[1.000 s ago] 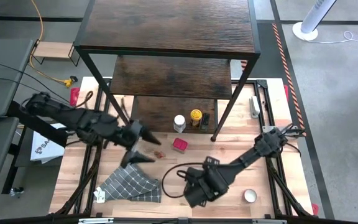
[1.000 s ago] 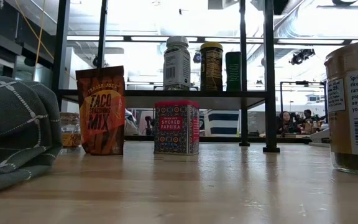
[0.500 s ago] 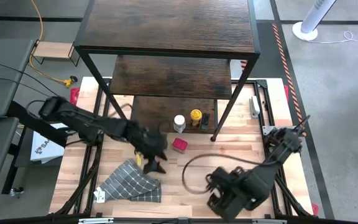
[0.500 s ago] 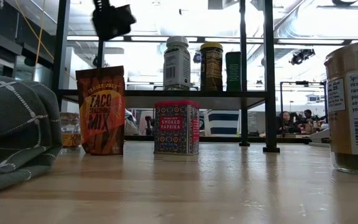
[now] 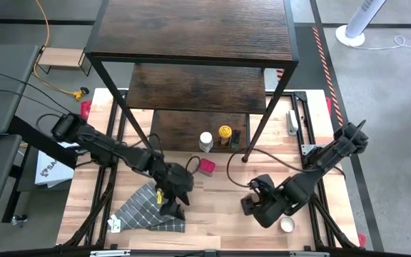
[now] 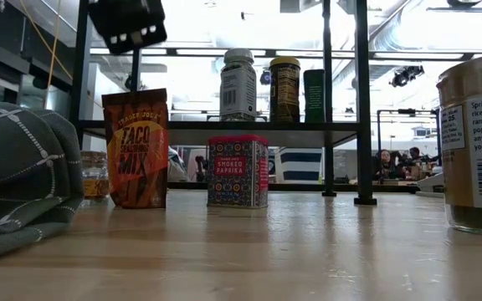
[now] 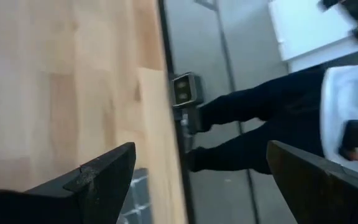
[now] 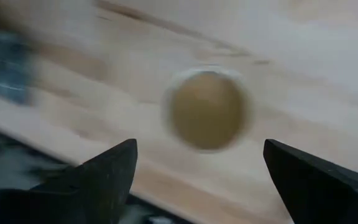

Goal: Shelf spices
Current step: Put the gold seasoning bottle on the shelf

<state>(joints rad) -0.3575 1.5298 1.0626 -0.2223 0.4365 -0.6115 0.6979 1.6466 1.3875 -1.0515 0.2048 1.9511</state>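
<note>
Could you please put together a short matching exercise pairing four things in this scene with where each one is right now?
Things:
1. paprika tin
2. checked cloth
3. yellow-lidded jar
4. tan-lidded jar

Places:
A. on the lowest board of the shelf
B. on the table in front of the shelf, beside the taco mix pouch
C. near the table's front edge, by the right gripper
D. on the table beside the left gripper

Pairs: 1-B, 2-D, 3-A, 4-C
</note>
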